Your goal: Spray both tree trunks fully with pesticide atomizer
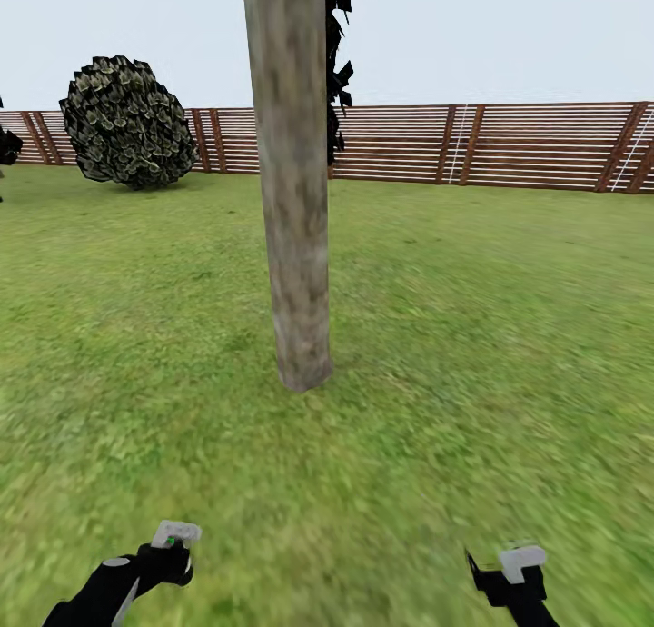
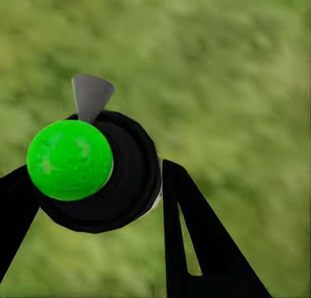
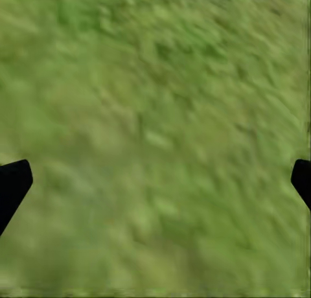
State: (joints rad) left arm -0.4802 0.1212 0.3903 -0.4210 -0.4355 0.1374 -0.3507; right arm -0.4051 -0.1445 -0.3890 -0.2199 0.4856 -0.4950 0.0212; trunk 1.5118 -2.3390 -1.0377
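Pesticide atomizer [image 2: 91,168]: clenched in left gripper [image 2: 97,201]; green cap visible in wrist view.
Right gripper [image 3: 155,181]: fingers spread, empty.
Tree trunk [image 1: 292,200]: ahead on lawn [image 1: 472,336].

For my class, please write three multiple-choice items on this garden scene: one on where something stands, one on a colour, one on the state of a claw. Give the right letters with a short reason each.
1. Where is the round leafy bush?
A. By the fence, left of the tree trunk
B. Touching the trunk's base
C. Between the two claws

2. What colour is the ball on the atomizer?
A. Red
B. Bright green
C. White

3. How is the right claw?
A. Shut on the atomizer
B. Open, with grass between its fingertips
C. Shut on a branch

Answers:
1 A, the head view shows the bush far back at the fence.
2 B, the left wrist view shows a green ball.
3 B, its fingertips sit wide apart over the lawn, while the left claw holds the atomizer.
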